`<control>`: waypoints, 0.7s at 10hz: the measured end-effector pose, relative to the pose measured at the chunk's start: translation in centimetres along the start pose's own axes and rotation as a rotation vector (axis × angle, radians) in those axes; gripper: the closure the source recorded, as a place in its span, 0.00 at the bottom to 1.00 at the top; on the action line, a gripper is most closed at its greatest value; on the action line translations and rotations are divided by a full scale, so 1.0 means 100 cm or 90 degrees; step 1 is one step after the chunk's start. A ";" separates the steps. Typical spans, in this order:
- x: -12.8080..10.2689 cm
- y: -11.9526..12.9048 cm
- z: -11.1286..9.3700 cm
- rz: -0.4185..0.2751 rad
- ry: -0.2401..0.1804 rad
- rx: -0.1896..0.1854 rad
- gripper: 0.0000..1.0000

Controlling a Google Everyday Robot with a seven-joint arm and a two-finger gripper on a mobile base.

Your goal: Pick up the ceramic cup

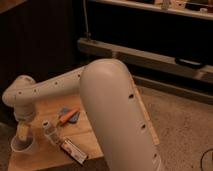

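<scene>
My gripper (23, 134) sits at lower left, still above the cup (22, 145); I'd say I'm at the approach stage, lowering and closing next, then lifting.

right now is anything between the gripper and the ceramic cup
Nothing visible does. The gripper hangs directly over the ceramic cup, still above its rim. The small bottle stands to the cup's right, off that path.

wooden table (100, 127), ceramic cup (22, 145) under gripper (23, 134), bottle (49, 131), carton (74, 151)
</scene>
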 end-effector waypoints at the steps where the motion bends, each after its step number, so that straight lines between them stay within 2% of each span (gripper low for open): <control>1: 0.001 -0.002 0.006 -0.001 0.001 -0.004 0.20; 3: -0.001 -0.003 0.015 -0.009 0.007 -0.014 0.23; 5: -0.001 -0.002 0.020 -0.017 0.017 -0.020 0.42; 7: -0.001 -0.002 0.021 -0.024 0.011 -0.029 0.59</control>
